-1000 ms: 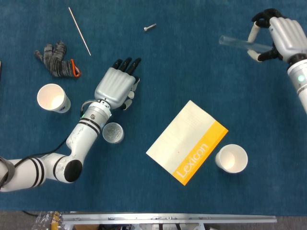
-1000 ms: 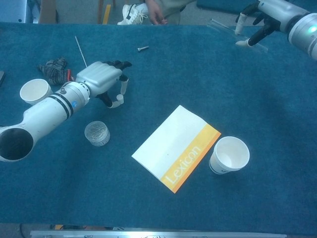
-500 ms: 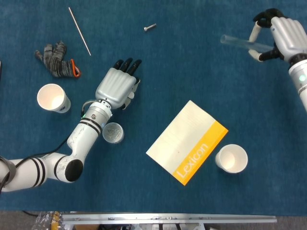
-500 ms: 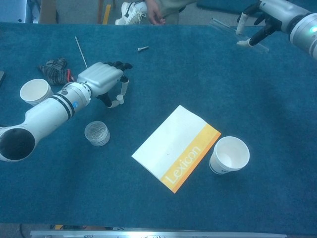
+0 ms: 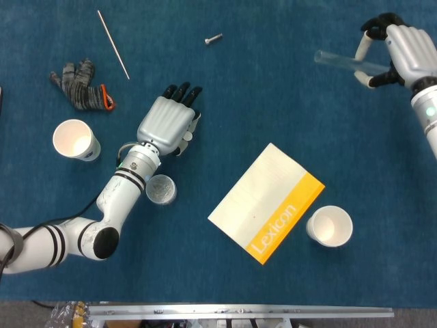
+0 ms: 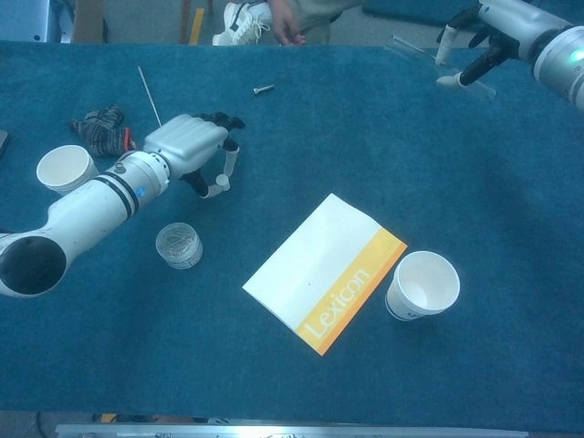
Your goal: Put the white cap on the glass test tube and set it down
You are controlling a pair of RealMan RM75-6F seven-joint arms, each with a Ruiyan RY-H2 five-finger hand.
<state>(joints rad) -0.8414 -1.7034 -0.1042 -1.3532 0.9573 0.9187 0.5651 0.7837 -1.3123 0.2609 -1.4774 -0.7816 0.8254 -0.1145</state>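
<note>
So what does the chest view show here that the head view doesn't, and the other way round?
Only the chest view shows the floor beyond the table's far edge, with a person's hand and a shoe, plus the underside of the left hand with its curled fingers. Both views show the metal rail along the table's near edge. Both show the right hand holding the glass test tube, two paper cups, the Lexicon booklet, the work glove, the thin rod and the bolt.

Robot lab bench: blue felt table (image 5: pixel 273 96) strewn with test props.
</note>
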